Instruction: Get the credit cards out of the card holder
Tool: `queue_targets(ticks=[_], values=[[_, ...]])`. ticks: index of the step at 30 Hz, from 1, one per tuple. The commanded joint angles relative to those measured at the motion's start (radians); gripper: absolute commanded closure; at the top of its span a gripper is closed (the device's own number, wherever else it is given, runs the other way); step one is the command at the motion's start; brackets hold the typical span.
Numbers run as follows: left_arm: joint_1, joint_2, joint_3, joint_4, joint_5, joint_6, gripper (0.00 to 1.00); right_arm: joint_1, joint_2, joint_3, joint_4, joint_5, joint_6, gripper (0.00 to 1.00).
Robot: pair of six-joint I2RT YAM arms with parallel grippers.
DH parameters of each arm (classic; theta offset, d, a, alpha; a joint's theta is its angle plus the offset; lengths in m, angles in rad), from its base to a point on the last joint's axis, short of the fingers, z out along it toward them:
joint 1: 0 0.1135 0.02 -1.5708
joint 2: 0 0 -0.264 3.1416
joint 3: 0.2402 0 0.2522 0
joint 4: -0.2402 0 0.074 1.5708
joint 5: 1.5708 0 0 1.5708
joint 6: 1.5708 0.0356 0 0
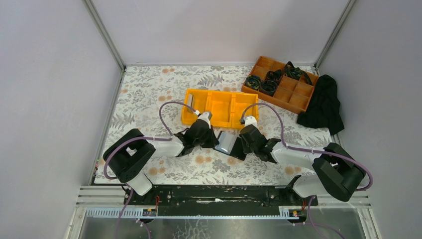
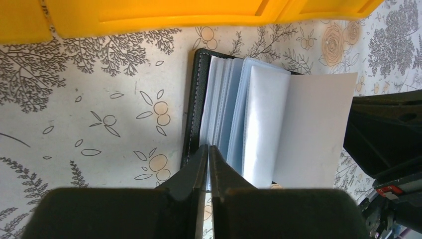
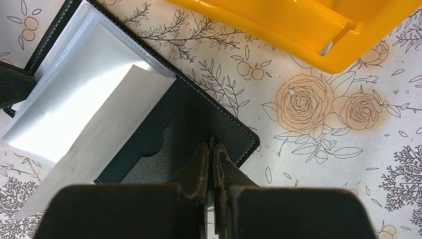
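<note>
Left gripper: jaws drawn together with only a hairline slit between them. The fingertips sit at the near edge of the card holder, at the foot of the clear sleeves stacked on its left half. Whether a sleeve edge is nipped between the tips cannot be told. Right gripper: jaws fully closed and nothing seen between them, tips down on the black inner face of the holder's right half, close to its far right corner. The card holder lies open and flat on the table, about midway between the left and right edges and nearer the near edge than the far one, between the two grippers. One pale leaf stands lifted from the stack and slants across the right half; whether it is a sleeve or a card cannot be told. Just beyond the holder's far edge, apart from it, sits the yellow bin, mid-table. In the bin's left end compartment a small pale grey rectangle, apparently a credit card, leans against the wall. At the far right corner of the table an orange tray sits at an angle, with black coils in its left compartments. A black cloth lies crumpled against the right edge, just beside the tray.
</note>
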Motion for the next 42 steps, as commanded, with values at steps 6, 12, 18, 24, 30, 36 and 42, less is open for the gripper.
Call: queue_targets(ticks=[6,12,18,24,30,36,42], values=[[-0.037,-0.001,0.047,0.05,0.078,-0.003,0.91,-0.01,0.02,0.007,0.015,-0.021,-0.013,1.0],[-0.075,-0.008,0.073,0.042,0.096,-0.004,0.91,-0.01,0.037,0.017,0.012,-0.025,-0.009,1.0],[-0.102,-0.008,0.084,0.045,0.107,-0.003,0.9,-0.011,0.029,0.016,0.012,-0.018,0.001,1.0],[-0.112,0.002,0.09,0.04,0.091,-0.003,0.91,-0.011,-0.091,-0.002,-0.003,0.008,0.018,0.86],[-0.114,0.011,0.086,0.045,0.085,-0.003,0.91,-0.011,-0.196,0.035,-0.102,0.015,-0.008,0.47],[-0.116,0.021,0.09,0.051,0.079,-0.004,0.91,-0.01,-0.24,0.061,-0.138,-0.029,-0.013,0.43],[-0.121,0.03,0.099,0.051,0.082,-0.006,0.91,-0.01,-0.254,0.083,-0.138,-0.113,-0.016,0.39]])
